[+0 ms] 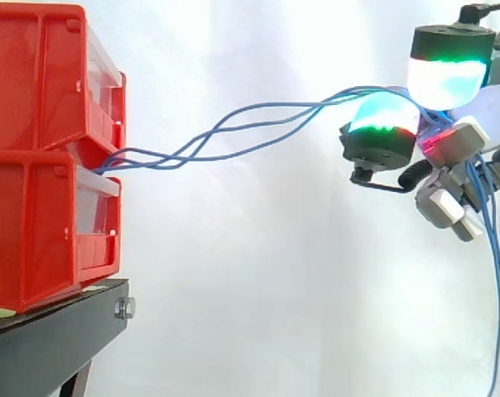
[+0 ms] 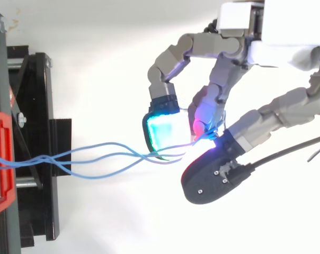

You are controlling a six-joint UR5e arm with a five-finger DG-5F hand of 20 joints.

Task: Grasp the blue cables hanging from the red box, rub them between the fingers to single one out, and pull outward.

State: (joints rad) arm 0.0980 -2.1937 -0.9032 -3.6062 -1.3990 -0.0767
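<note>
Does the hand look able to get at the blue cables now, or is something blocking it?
Probably yes: the hand pinches the blue cables between its fingers, clear of the red box.

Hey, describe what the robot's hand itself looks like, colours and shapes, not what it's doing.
The robot hand has light grey, blocky, segmented fingers below a white boxy housing at the wrist. Some fingertips have black rounded casings carrying thick glowing pads: one cyan-green, one white with cyan; a grey fingertip is lit magenta-red.

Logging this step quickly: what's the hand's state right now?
Hand: closed, pinching the blue cables that run from the red box.
</note>
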